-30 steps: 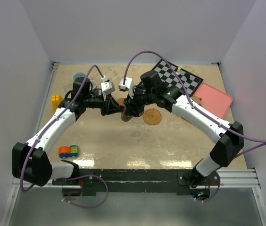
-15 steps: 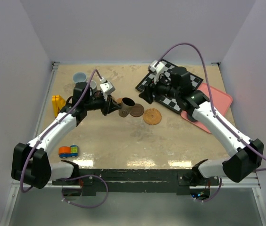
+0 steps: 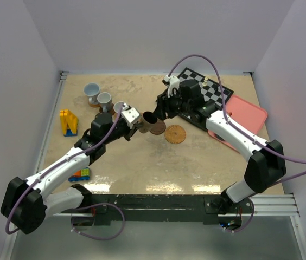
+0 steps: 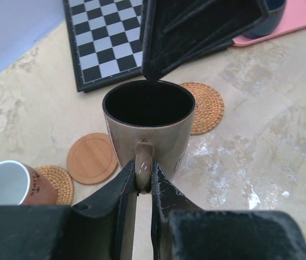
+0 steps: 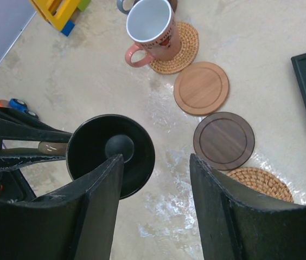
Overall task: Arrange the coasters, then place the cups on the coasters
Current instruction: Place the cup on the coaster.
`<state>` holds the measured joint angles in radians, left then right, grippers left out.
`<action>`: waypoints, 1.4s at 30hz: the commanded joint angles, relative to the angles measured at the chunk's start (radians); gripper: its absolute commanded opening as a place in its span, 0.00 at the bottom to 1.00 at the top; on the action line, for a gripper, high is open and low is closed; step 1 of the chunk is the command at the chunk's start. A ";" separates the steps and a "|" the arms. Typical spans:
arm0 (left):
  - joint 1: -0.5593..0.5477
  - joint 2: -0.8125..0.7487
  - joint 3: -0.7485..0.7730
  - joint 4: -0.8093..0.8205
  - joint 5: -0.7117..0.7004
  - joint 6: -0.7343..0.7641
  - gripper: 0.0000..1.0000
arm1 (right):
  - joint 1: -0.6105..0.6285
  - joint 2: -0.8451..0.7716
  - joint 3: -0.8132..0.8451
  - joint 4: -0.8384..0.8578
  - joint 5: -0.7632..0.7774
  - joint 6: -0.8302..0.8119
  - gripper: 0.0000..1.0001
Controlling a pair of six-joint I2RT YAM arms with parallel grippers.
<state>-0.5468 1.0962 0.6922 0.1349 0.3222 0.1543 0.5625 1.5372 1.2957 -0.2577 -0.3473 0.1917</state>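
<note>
Tabletop [image 3: 142,162]: chessboard [image 3: 207,95] and pink tray [image 3: 248,114] sit far right under the right arm, clear of the centre lane. Left pincer [image 4: 144,173] is clamped on the handle of the dark cup [image 4: 148,122], mouth up, just left of the empty dark coaster [image 5: 223,140], the light wood one likely its target. Right pincer [image 5: 155,162] hangs over the rim with jaws apart, probably to steady or take it, and crowds the drop. The white cup [image 5: 150,24] sits on a woven coaster [image 5: 183,51] to the left, with the light wood coaster [image 5: 201,88] and bare woven coaster [image 3: 175,134] free nearby.
</note>
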 commanded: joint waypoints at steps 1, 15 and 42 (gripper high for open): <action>-0.036 -0.056 -0.032 0.173 -0.175 0.025 0.00 | 0.022 0.006 0.034 0.006 0.030 0.031 0.56; -0.174 -0.098 -0.103 0.238 -0.416 0.093 0.00 | 0.056 0.110 -0.007 0.130 -0.027 0.127 0.45; 0.252 -0.157 0.047 -0.069 0.323 -0.179 1.00 | 0.056 0.435 0.517 -0.136 0.140 -0.445 0.00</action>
<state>-0.4137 0.9791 0.7265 0.0502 0.4042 0.0856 0.6189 1.9305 1.7042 -0.3080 -0.1589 -0.0696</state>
